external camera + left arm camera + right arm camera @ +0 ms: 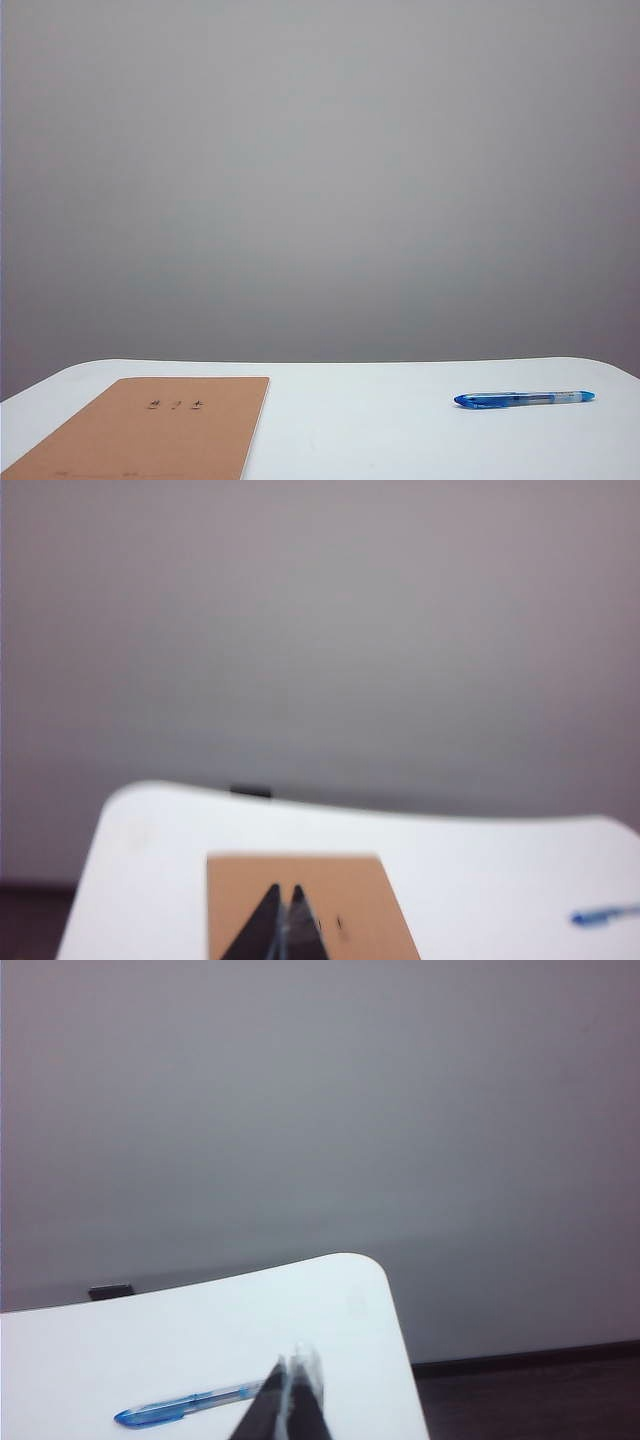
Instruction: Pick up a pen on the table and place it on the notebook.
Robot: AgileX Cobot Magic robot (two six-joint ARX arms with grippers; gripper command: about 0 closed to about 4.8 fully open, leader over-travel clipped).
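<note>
The blue pen (pixel 524 399) lies flat on the right side of the white table (pixel 380 420). The tan notebook (pixel 160 435) lies flat at the front left, small dark characters near its far edge. Neither gripper shows in the exterior view. In the left wrist view my left gripper (pixel 284 890) hangs above the notebook (pixel 340 890), its dark fingers together with nothing between them; the pen (pixel 605 916) is far off to one side. In the right wrist view my right gripper (pixel 292 1363) is shut and empty, and its tips cover one end of the pen (pixel 180 1407).
A plain grey wall stands behind the table. The table's rounded corner (pixel 365 1270) lies just beyond the right gripper, with dark floor (pixel 530 1400) past it. A small dark object (pixel 250 791) sits at the table's far edge.
</note>
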